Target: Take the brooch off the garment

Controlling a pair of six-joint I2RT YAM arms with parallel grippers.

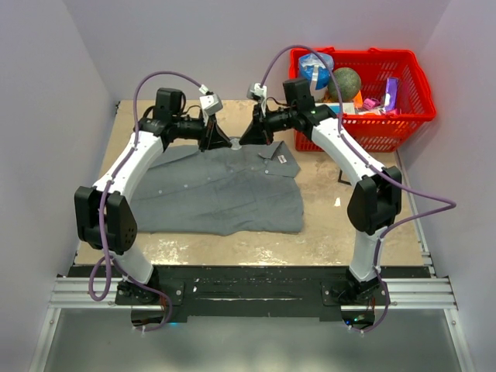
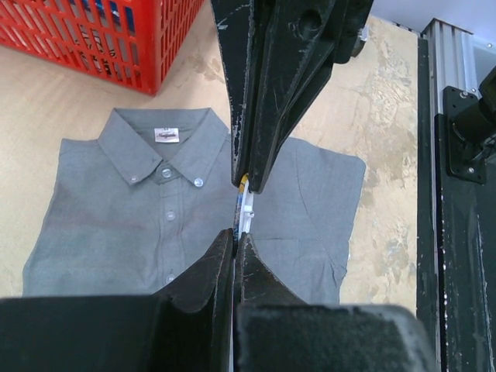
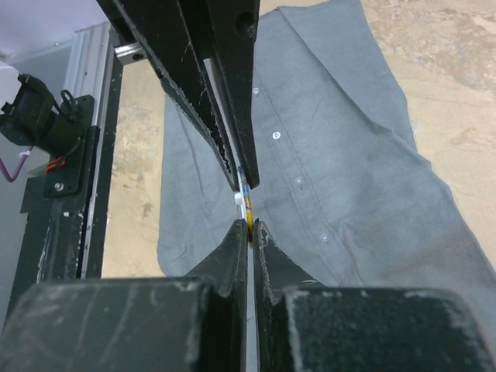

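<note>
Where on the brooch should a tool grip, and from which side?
Pinch its two flat faces, near the edge. The brooch shows as a thin sliver, edge-on over the shirt, so a pinch across it likely sits flat. Come from one end, in line with its plane, as the right tool does opposite the left tool.

left gripper (image 1: 223, 142): held closed above shirt (image 1: 225, 190) collar | right gripper (image 1: 246, 139): closed on brooch (image 3: 249, 211), tips set against the left's

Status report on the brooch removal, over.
Left gripper and right gripper shut, tip to tip. Small silvery disc brooch pinched between them, above flat grey collared shirt. Red plastic basket stands clear.
</note>
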